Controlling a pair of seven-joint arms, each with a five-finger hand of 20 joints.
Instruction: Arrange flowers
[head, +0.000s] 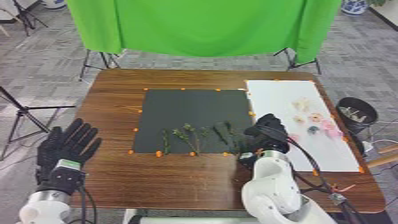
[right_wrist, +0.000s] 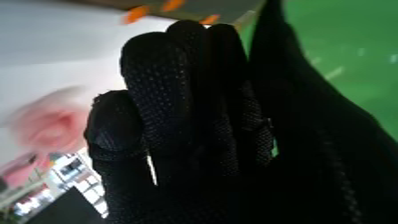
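Crushing is the main risk: the right robot hand, black-gloved (head: 269, 134), is at the seam of the square dark-grey mat (head: 178, 105) and long white sheet (head: 275, 90), close to the thin green leafy sprigs (head: 187, 130). Lowered flat, it could bend a stem or, through bunched foliage, lift two together. Slack black cables (head: 309, 159) beside that arm could snag the soft pink blossoms (head: 333, 134) and sweep them aside. Right robot hand: closed, fingers curled together, no grasped item visible. Left robot hand, black-gloved (head: 64, 150): released, palm spread over the brown wooden surface (head: 178, 182), apart from the work.

Count: robot hands, two; mat, one; sheet, one; sprigs on the mat, at least four, overlap preventing an exact figure; blossoms on the sheet, at least five in pink, peach and cream, plus one grey-blue bloom (head: 313, 129); strips of orange tape (head: 160, 153) along the edges, several, not individually tallied
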